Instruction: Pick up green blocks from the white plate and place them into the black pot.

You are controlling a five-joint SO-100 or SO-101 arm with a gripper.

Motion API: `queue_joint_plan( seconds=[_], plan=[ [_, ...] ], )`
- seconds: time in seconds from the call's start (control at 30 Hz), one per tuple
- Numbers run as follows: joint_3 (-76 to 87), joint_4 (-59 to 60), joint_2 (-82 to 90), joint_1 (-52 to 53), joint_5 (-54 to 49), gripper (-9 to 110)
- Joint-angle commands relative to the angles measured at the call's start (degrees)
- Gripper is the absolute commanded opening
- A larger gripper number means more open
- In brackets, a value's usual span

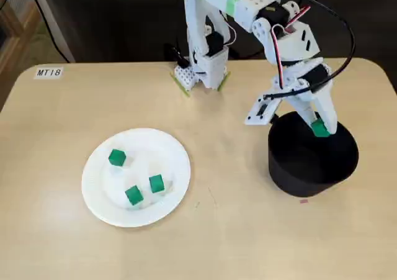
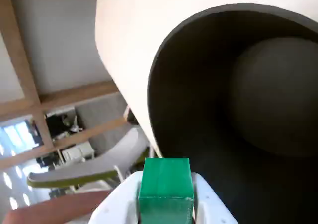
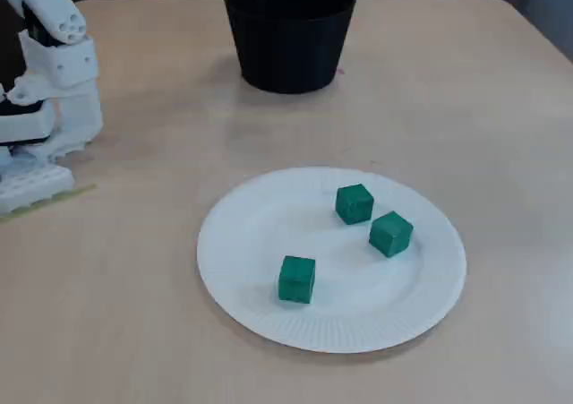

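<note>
- Tabletop [image 1: 56,187]: pale wood tone with rounded corners. A white label [image 1: 48,72] reading "MT18" sits near the back edge, far left of the black pot [image 1: 310,165] in a fixed view.
- Room: in the wrist view, wooden framing [image 2: 74,96] shows past the tabletop's edge.
- White plate [image 1: 96,196]: well apart from the pot, to its left in the same fixed view. It carries three green blocks [image 1: 156,183], none touching another.
- Black pot: upright, open top, dark inside.
- Arm [image 1: 205,38]: white, with its base at the back edge left of the pot. It is bent forward so the wrist hangs over the pot.
- Jaws: pinching the held green block [image 2: 165,186] between them, above the pot's opening and just inside its back rim.
</note>
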Motion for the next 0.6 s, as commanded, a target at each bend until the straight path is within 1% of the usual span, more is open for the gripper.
queue_joint_plan(
  seconds=[0.0,0.13,0.27,0.33,0.43,0.47,0.57],
  plan=[
    [-0.26,1.67,1.85,1.14,-0.44,39],
    [-0.26,3.25,2.64,2.02,-0.35,43],
    [-0.26,4.57,2.81,2.90,-1.32,43],
    [-0.26,4.66,2.90,3.60,-1.23,36],
    [-1.32,6.33,3.60,6.33,0.97,6],
    [-1.85,7.65,4.04,7.73,1.14,-2],
    [-4.75,13.01,5.01,12.30,0.09,-2]
  ],
)
